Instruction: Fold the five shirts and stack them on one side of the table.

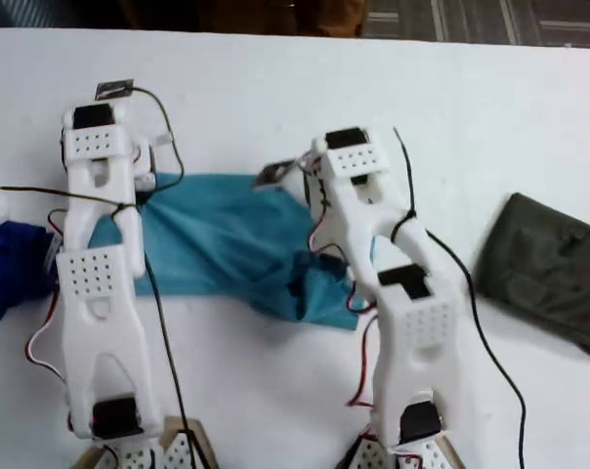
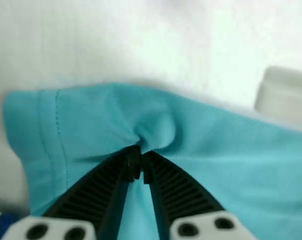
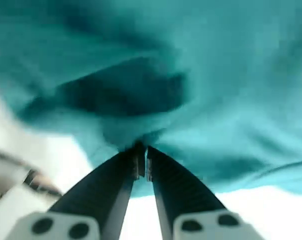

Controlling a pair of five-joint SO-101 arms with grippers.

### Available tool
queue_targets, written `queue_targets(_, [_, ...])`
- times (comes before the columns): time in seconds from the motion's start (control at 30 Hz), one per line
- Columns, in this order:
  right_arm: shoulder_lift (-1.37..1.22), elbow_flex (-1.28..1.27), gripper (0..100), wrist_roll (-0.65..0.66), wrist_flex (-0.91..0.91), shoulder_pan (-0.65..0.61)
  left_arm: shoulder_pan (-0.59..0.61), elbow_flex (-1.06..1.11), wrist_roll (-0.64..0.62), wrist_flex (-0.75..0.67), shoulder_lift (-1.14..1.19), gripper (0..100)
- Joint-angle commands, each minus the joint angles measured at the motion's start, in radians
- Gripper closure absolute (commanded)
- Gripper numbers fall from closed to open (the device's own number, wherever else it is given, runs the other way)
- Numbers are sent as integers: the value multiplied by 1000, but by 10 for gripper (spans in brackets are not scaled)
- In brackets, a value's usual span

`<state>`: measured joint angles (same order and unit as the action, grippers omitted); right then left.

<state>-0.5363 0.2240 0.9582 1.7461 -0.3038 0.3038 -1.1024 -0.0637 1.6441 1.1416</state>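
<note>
A teal shirt (image 1: pixel 217 239) lies spread and rumpled in the middle of the white counter (image 1: pixel 471 88), a little toward 9 o'clock from centre, with its bunched end pointing toward 5 o'clock. Both arms stand at the 6 o'clock edge and stretch toward 12 o'clock over this cloth. The left arm (image 1: pixel 100 283) covers the shirt's 9 o'clock end. In its wrist view the left claw (image 2: pixel 141 167) is drawn narrow, its ribbed black tips pinching a small pucker of teal cloth just beside a stitched hem. The right arm (image 1: pixel 393 254) crosses the shirt's 3 o'clock end. The right claw (image 3: pixel 142 160) is likewise narrow, its tips nipping a fold of the same teal cloth, with a dark shadowed crease just past them. At the 3 o'clock edge of the counter rests a dark olive shirt (image 1: pixel 549 269), in a flat heap, well apart from the teal one. At the 9 o'clock edge a deep blue shirt (image 1: pixel 12 269) lies bunched, just beside the left arm.
</note>
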Motion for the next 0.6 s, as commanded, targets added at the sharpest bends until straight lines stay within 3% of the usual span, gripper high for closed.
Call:
queue_targets(0.0, [171, -195, 979, 52, 22, 1, 44, -15, -6, -32, 3, 973])
queue_targets(0.2, [332, -327, 979, 94, 21, 8, 44, -15, -6, -32, 3, 973])
queue_targets(0.43, [392, -2, 979, -48, 13, -30, 44, -15, -6, -32, 3, 973])
queue_targets(0.57, [289, 121, 979, -101, -25, -91, 44, -15, -6, -34, 3, 973])
